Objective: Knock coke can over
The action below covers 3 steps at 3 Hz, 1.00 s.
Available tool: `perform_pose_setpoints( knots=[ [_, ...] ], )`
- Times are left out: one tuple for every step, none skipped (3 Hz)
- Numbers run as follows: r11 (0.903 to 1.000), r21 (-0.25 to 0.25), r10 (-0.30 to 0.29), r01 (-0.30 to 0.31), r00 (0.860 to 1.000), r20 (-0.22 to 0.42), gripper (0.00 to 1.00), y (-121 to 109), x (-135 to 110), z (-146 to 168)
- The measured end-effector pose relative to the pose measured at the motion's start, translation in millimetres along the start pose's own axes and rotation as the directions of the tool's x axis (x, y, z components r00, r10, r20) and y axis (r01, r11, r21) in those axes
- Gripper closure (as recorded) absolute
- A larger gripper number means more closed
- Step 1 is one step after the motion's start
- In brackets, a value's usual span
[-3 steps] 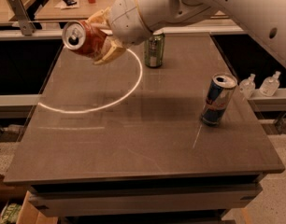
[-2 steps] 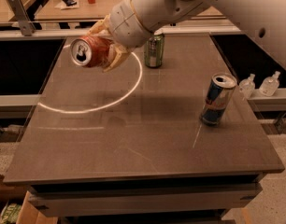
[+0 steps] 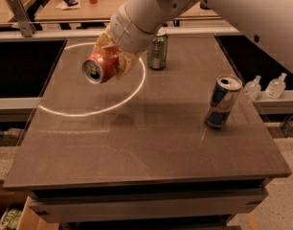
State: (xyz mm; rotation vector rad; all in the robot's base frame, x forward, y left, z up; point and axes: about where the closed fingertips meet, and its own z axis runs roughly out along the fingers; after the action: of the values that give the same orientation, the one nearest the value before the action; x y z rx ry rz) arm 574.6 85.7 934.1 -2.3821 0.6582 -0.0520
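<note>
The red coke can [image 3: 99,67] is held on its side above the table's left middle, its silver top facing the camera. My gripper [image 3: 114,57] is shut on the coke can, with tan fingers [image 3: 128,64] wrapped around its body from the right and behind. The white arm reaches in from the upper right. The can's shadow falls on the table below it.
A green can [image 3: 157,51] stands upright at the back, just right of the gripper. A tall blue-and-silver can [image 3: 222,102] stands at the right. A bright ring of light lies on the brown table [image 3: 151,147]. Two small bottles [image 3: 266,86] sit off the right edge.
The gripper has carried the coke can to the right and downward, toward the table's middle. The can stays on its side in the grasp. The other cans have not moved.
</note>
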Motion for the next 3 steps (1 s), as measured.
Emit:
perform_pose_setpoints(
  knots=[
    [0.994,-0.103,-0.042,0.039,0.999,-0.034,1.0,12.1,5.7,7.0],
    [0.9744,-0.222,-0.039,0.034,0.999,-0.018,1.0,32.7,3.1,17.5],
    [0.9559,-0.293,-0.023,0.015,0.999,-0.026,1.0,52.2,-0.2,28.1]
  ],
)
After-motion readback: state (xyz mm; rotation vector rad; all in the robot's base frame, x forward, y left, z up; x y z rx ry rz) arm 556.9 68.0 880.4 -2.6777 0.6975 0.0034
